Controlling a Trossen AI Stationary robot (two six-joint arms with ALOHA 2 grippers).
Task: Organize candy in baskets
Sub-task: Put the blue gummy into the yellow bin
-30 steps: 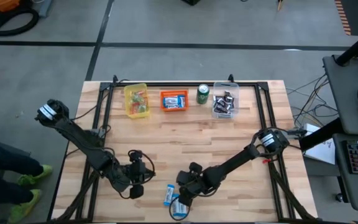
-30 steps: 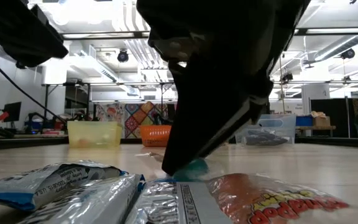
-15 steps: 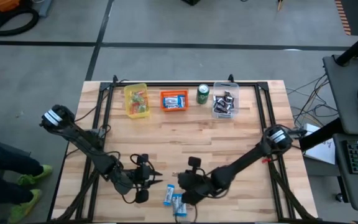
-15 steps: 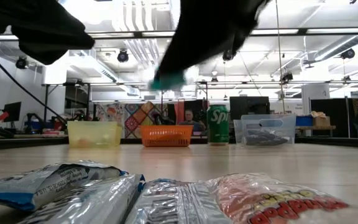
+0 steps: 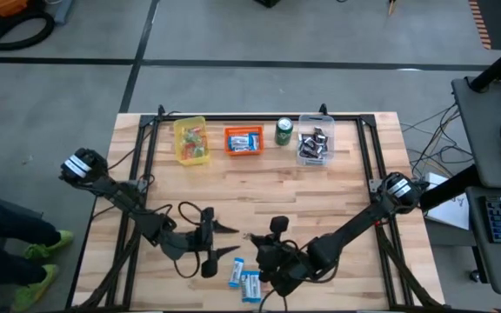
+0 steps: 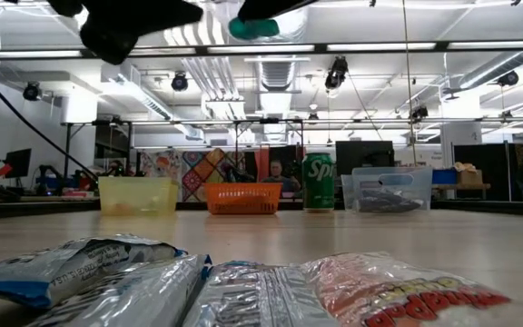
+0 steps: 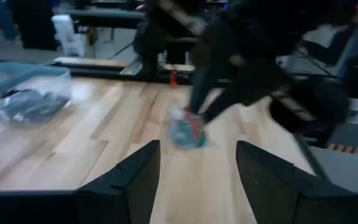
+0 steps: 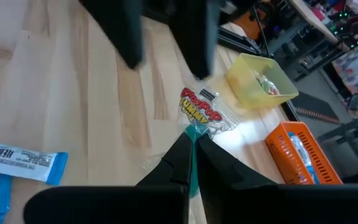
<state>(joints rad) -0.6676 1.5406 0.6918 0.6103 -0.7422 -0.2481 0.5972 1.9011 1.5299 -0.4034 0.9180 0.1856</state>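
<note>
My right gripper point(image 8: 193, 135) is shut on a teal sweet in a clear wrapper with a red and yellow label point(image 8: 195, 109). It holds it high above the table's near middle point(image 5: 250, 237), at the top of the low view point(image 6: 254, 27). My left gripper point(image 5: 236, 240) stands open just left of that sweet, its fingers point(image 7: 135, 177) level and just short of the sweet point(image 7: 186, 130). Blue-and-white bars point(image 5: 236, 272) lie on the table near the front edge. The yellow basket point(image 5: 190, 140), the orange basket point(image 5: 243, 140) and the clear basket point(image 5: 315, 144) stand along the far edge. My right gripper pinches the wrapped sweet by its teal end point(image 8: 196, 129) between its two fingertips. The labelled clear wrapper sticks out beyond the fingertips. The fingers slant down toward the table's far left. The sweet is lifted clear of the table.
A green soda can point(image 5: 283, 131) stands between the orange and clear baskets. In the low view, more wrapped pieces lie close to the front edge: a blue-and-white bar point(image 6: 71, 263), silver wrappers point(image 6: 243, 295) and a red and yellow packet point(image 6: 398, 291). Bare wood lies between them and the baskets.
My right gripper has risen from the candy at the front edge with the teal sweet, lifting it clear of the table and rolling its wrist. My left gripper has moved toward the table's right, tipped up to level and opened.
</note>
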